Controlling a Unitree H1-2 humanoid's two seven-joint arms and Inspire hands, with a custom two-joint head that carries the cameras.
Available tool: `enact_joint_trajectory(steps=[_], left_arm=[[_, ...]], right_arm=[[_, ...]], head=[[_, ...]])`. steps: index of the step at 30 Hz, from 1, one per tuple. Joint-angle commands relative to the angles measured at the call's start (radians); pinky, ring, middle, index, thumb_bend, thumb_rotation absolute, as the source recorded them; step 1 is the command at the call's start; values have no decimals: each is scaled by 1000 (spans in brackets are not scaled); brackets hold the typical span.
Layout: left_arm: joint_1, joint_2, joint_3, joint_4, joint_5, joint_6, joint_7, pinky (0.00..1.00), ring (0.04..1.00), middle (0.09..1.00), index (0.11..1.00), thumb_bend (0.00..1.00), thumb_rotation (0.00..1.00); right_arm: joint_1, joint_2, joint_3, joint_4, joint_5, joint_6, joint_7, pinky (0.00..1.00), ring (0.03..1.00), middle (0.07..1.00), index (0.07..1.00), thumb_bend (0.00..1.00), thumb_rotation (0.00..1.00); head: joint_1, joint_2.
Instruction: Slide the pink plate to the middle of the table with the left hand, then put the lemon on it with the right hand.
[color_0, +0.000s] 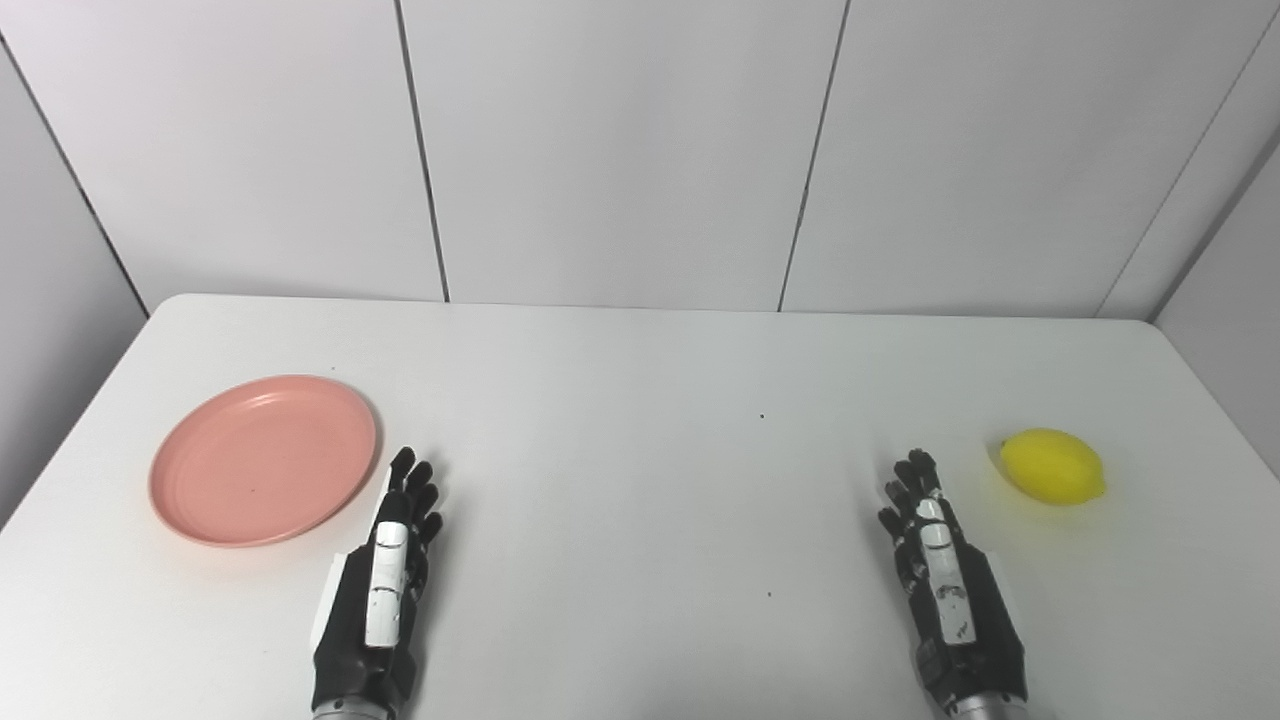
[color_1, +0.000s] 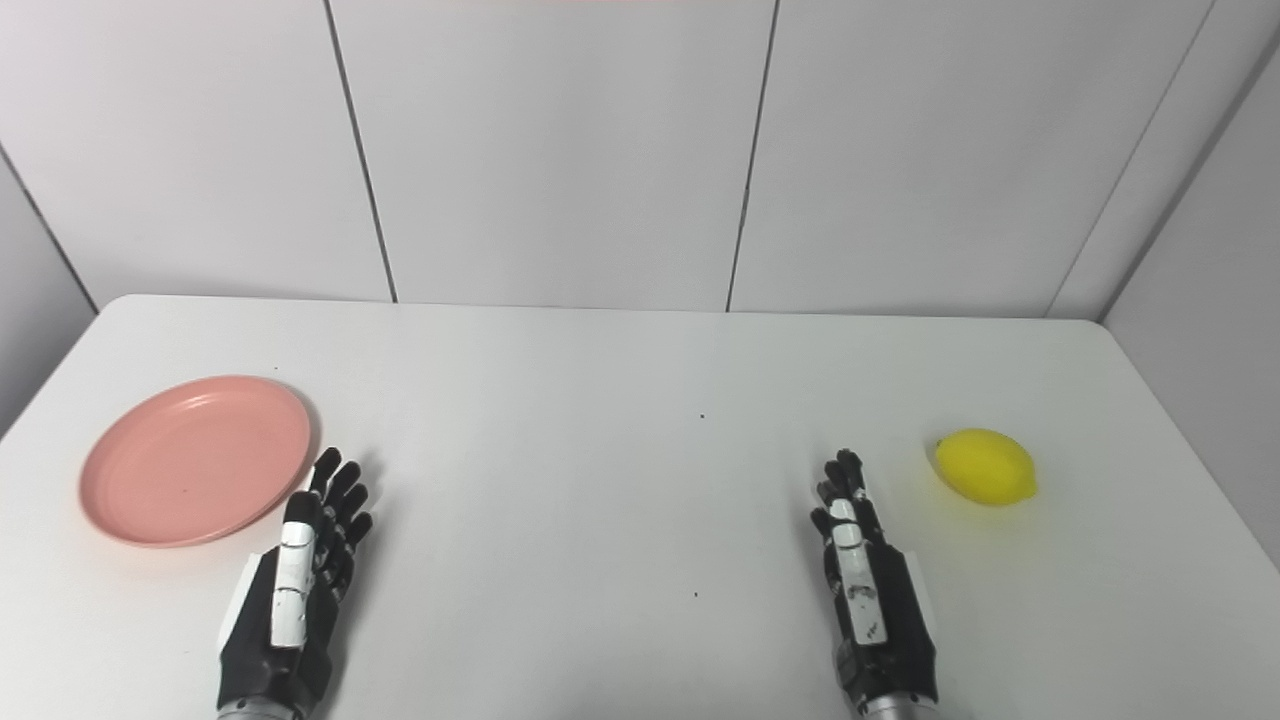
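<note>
A pink plate (color_0: 263, 459) lies flat on the white table (color_0: 640, 400) at the left, with nothing on it. A yellow lemon (color_0: 1052, 466) lies on the table at the right. My left hand (color_0: 385, 575) rests near the front edge, just right of the plate and not touching it, open with fingers stretched forward. My right hand (color_0: 940, 565) rests near the front edge, left of the lemon with a gap between them, open and holding nothing.
White wall panels (color_0: 620, 150) stand behind the table's far edge. The table's left and right edges run close to the plate and the lemon. A few tiny dark specks mark the tabletop.
</note>
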Motion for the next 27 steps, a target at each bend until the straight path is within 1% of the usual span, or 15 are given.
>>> enact_joint_trajectory(steps=[1,7,13,21,25,26,27], left_arm=[[71,12,1,-11,4,-34,-6,1000,1000,1000,1000,683,1000],[72,12,3,-13,0,-37,-7,1000,1000,1000,1000,676,1000],[71,14,5,-11,-3,-39,-9,1000,1000,1000,1000,675,1000],[70,15,9,-10,-9,-38,-11,1000,1000,998,1000,678,1000],[71,9,4,-9,0,-34,-7,1000,1000,998,1000,690,1000],[71,5,1,-9,6,-32,-3,1000,1000,995,1000,689,1000],[71,-1,-2,-9,9,-29,1,1000,1000,992,1000,684,1000]], right_arm=[[16,4,-2,31,9,10,6,1000,1000,985,986,730,867],[18,6,-1,25,7,12,3,1000,999,983,983,738,864],[17,7,-1,31,10,3,7,1000,1000,986,989,724,868],[19,11,1,21,5,10,2,1000,999,988,988,723,873],[19,7,-3,26,12,4,8,1000,1000,989,989,714,875],[18,4,-6,28,15,2,10,1000,1000,988,989,710,876],[17,1,-8,30,17,-2,12,1000,1000,988,990,707,877]], head=[[1,-1],[0,0],[-1,-1],[-2,0],[24,-6],[50,-11],[55,-12]])
